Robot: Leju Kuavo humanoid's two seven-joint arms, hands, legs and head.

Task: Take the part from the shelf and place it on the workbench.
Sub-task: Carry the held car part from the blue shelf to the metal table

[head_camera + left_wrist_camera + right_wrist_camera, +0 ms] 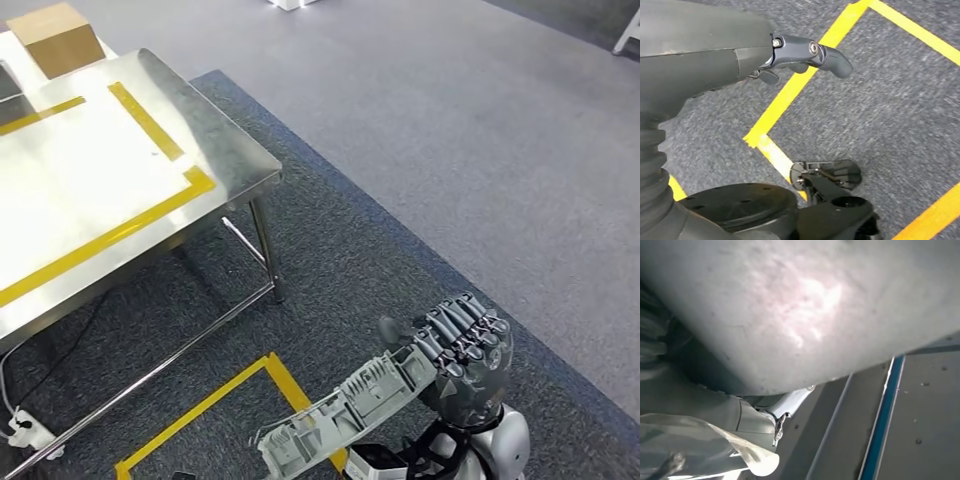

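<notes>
The right hand (464,355) clasps the long grey part (347,408) out over the carpet – carrying seems underway – and next it likely needs bringing above the workbench (113,200); the left hand (806,55) hangs unclenched, holding nothing.

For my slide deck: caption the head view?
Right hand holds a long grey part beside the steel workbench.

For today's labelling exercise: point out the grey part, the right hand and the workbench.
grey part (355,405), head view, middle of its ribbed body.
right hand (464,355), head view, back of the fingers.
workbench (226,150), head view, bare steel top.
</notes>
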